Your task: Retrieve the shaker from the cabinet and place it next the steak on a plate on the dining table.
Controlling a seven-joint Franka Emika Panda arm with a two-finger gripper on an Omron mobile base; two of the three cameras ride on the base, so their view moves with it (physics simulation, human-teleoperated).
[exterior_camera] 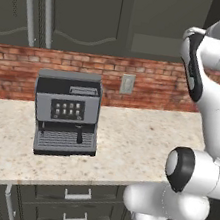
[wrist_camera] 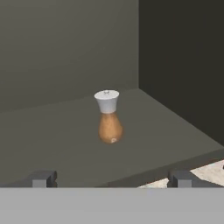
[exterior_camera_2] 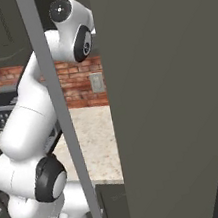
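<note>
In the hand view a tan-brown shaker (wrist_camera: 108,117) with a pale grey cap stands upright on the dark shelf of the cabinet (wrist_camera: 65,144), near the middle. My gripper (wrist_camera: 111,178) is open, its two dark fingertips (wrist_camera: 42,178) spread wide at the bottom of that view, short of the shaker and not touching it. The arm reaches up to the right in the left base view and behind the open cabinet door (exterior_camera_2: 170,100) in the right base view. The steak, plate and dining table are out of view.
A grey coffee machine (exterior_camera: 67,113) stands on the speckled wall counter (exterior_camera: 137,142) in front of a red brick backsplash. Dark upper cabinets (exterior_camera: 73,9) with long handles hang above. Drawers (exterior_camera: 77,195) sit below the counter. The open door fills the right of the right base view.
</note>
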